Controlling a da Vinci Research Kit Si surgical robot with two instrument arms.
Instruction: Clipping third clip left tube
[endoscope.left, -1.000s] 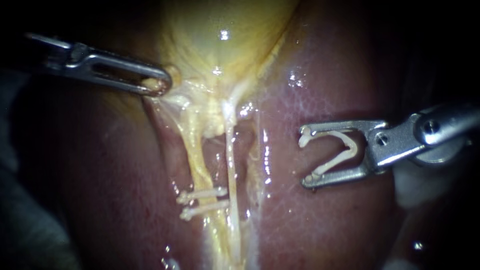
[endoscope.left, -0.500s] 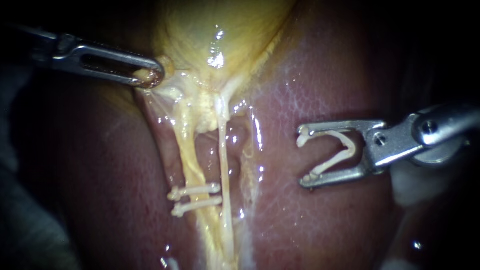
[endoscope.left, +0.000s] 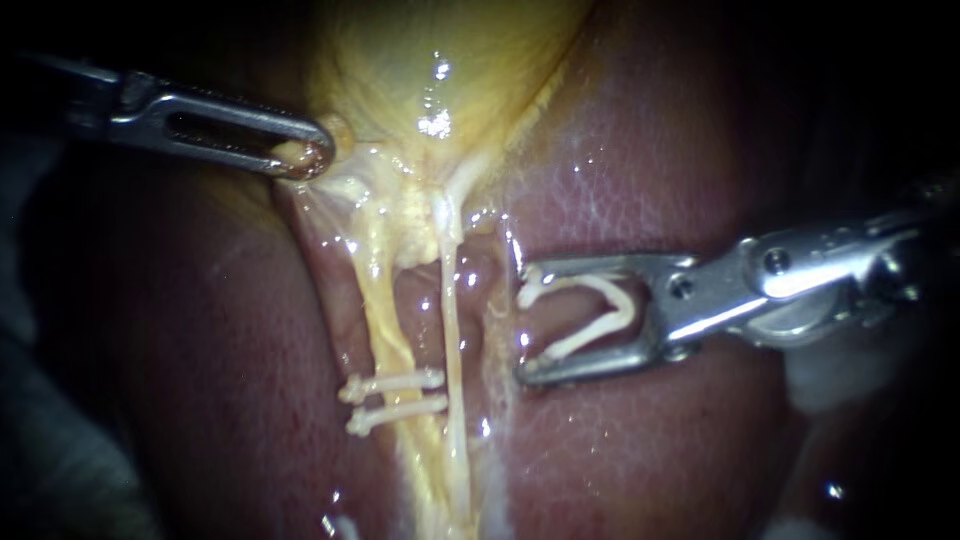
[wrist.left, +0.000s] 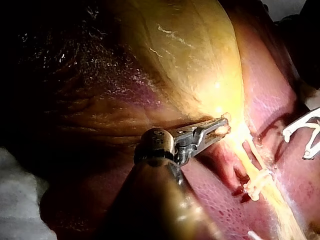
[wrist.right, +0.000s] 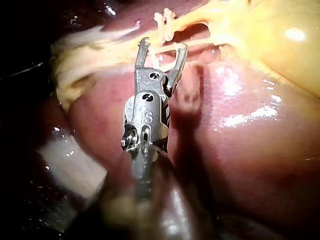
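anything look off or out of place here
Nothing stands out. Two clips sit side by side across the left tube. The right instrument carries a third clip, open and not yet around a tube. The left instrument grips tissue.

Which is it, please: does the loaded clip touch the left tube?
Apart: the endoscope view shows the right tube lying between the loaded clip and the left tube.

left instrument (endoscope.left: 305, 158) gripping gallbladder (endoscope.left: 430, 60) at its lower edge. right instrument (endoscope.left: 527, 322) carrying open clip (endoscope.left: 625, 305), spread wide, hovering over liver (endoscope.left: 620, 170) just beside thin right tube (endoscope.left: 448, 300). two closed clips (endoscope.left: 392, 383) sitting across left tube (endoscope.left: 385, 320), one just under other.
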